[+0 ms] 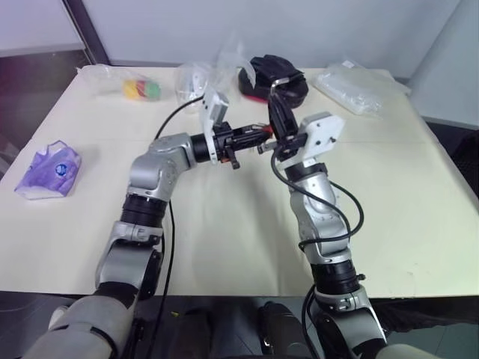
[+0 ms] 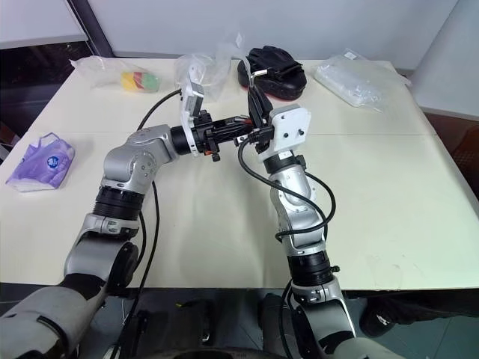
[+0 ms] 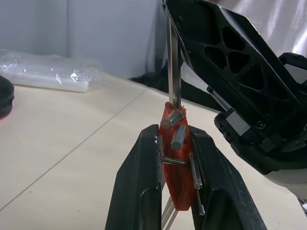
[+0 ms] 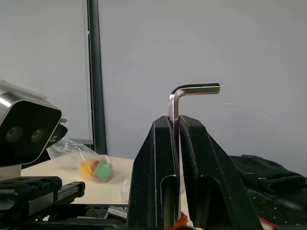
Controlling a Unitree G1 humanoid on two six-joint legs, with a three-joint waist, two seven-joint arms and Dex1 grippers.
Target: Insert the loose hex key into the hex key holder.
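Above the table's [image 1: 224, 224] middle, toward its far edge, the left gripper [image 3: 175, 143] pinches the hex key holder [image 3: 175, 163] between its jaws. The right gripper [image 4: 178, 125], jaws pressed on the loose hex key [image 4: 192, 91], holds its long shank against the holder's top, bend uppermost.

Cream worktop [image 1: 224, 224] with a faint seam running across it; pale grey wall [image 1: 299, 30] behind, crossed by a dark vertical post [image 1: 88, 34]; dark floor [image 1: 30, 82] at the worktop's left side; clutter along the far edge: clear plastic bags [image 1: 352, 88], a black bag [image 1: 277, 75]; a purple packet [image 1: 49, 170] lies near the left edge.
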